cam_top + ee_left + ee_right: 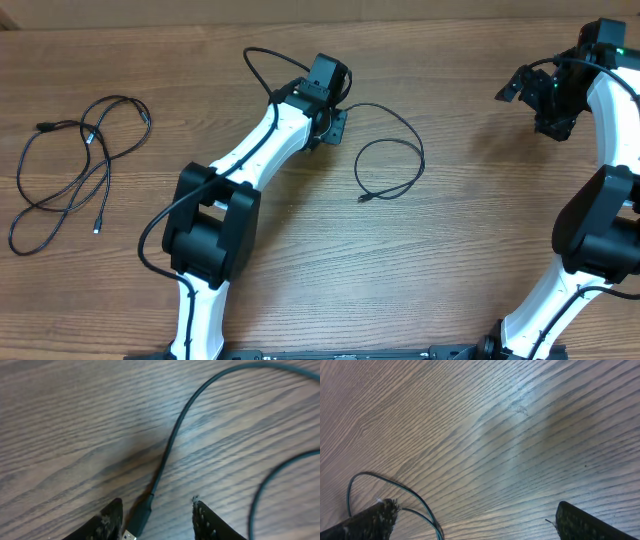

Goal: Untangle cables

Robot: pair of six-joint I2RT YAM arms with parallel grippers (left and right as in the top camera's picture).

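Cables sit in two spots on the wooden table (480, 250): a tangled bundle of cables (90, 130) at the far left of the overhead view, well apart from both arms, and a single cable (421, 158) looping at centre, just right of the left gripper (328, 112). From overhead, that gripper's body hides its jaws and the cable's upper end. Left wrist view: jaws stand apart, and the plug (140, 517) with its silver tip lies on the wood between the fingers (110, 520), close to the left-hand one, not pinched. The frame's bottom edge cuts off the tip. Right gripper (545, 100) is at upper right, jaws spread wide over the wood, holding nothing. A thin dark wire (395, 491) loops beside its lower-left finger; whether it is arm wiring or a cable, cannot tell.
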